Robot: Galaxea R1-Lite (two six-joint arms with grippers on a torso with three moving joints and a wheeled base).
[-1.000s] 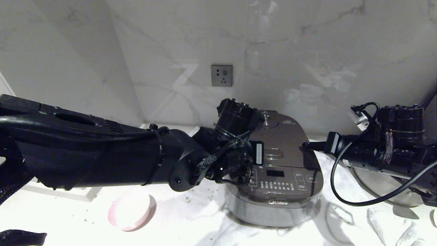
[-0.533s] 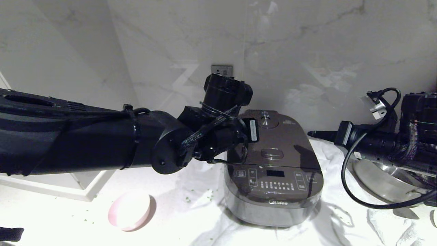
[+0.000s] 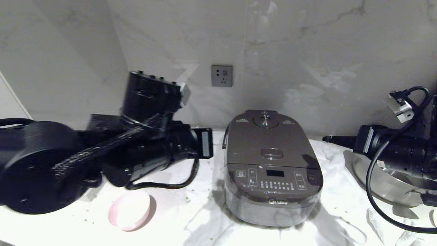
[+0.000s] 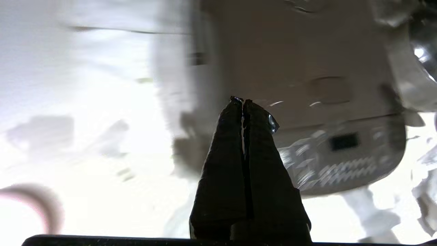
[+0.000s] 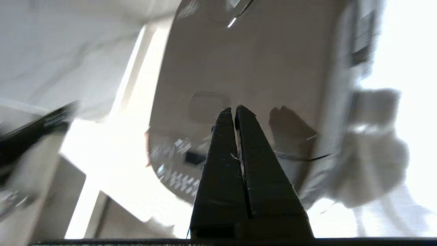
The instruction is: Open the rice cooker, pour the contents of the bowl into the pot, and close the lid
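Note:
The dark brown rice cooker (image 3: 273,171) stands mid-counter with its lid (image 3: 269,143) down flat, so the pot is hidden. The small pink bowl (image 3: 129,212) sits on the counter to the cooker's left, its inside plain white; its rim also shows in the left wrist view (image 4: 44,205). A few green bits (image 3: 187,199) lie loose on the counter. My left gripper (image 4: 242,101) is shut and empty, hovering off the cooker's left side. My right gripper (image 3: 326,139) is shut and empty too, pointing at the lid (image 5: 259,68) from the right, clear of it.
A large shiny steel pan (image 3: 385,181) sits at the right under my right arm. A crumpled white cloth (image 3: 327,218) lies beneath the cooker. A wall socket (image 3: 221,76) is behind it. My bulky left arm (image 3: 102,160) hangs above the bowl.
My left arm has pulled back to the left, off the cooker's top. My right gripper has drawn away to the right. The lid stays down and the bowl has not moved.

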